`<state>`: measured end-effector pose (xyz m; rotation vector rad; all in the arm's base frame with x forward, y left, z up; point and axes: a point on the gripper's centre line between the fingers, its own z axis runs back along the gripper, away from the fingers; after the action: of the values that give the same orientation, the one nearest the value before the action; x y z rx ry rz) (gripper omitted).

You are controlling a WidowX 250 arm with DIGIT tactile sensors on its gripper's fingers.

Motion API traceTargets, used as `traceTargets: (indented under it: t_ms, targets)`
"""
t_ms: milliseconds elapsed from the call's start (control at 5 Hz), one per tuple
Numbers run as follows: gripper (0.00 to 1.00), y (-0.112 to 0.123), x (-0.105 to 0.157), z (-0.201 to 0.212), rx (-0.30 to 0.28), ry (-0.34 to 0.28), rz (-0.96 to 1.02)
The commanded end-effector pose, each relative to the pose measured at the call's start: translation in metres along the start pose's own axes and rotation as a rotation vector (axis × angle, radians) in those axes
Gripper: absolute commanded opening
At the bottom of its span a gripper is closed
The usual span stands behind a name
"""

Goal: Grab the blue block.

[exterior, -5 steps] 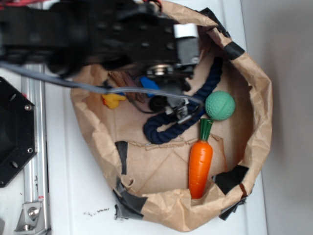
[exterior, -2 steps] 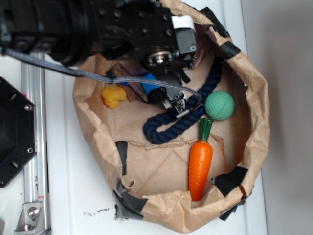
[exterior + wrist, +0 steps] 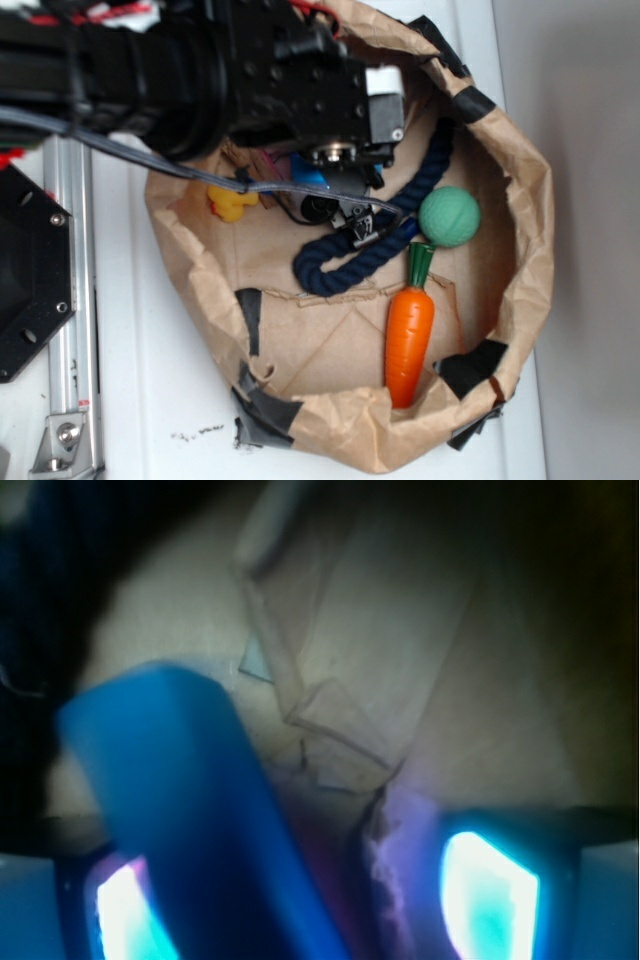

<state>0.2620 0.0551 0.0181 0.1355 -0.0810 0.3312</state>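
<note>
The blue block lies in the upper left of the brown paper bag, mostly covered by my arm. My gripper hangs right over it. In the wrist view the blue block stands between my two glowing fingertips, close against the left one. A wide gap of bag paper separates it from the right one. My gripper is open and straddles the block without clamping it.
A dark navy rope curves just right of the gripper. Beside it lie a green ball and an orange carrot. A yellow toy peeks out left of the block. The bag's walls rise all round.
The arm's head has shifted slightly down in the exterior view, covering more of the yellow toy. The blue block and the other things have stayed put.
</note>
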Motion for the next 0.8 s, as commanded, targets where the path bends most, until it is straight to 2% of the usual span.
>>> traceTargets:
  t_ms: [0, 400, 600]
  targets:
    - [0.0, 0.007, -0.002, 0.003, -0.026, -0.002, 0.015]
    - [0.0, 0.008, 0.0, 0.01, -0.034, 0.004, 0.012]
    - [0.0, 0.006, 0.005, 0.037, -0.058, -0.022, -0.011]
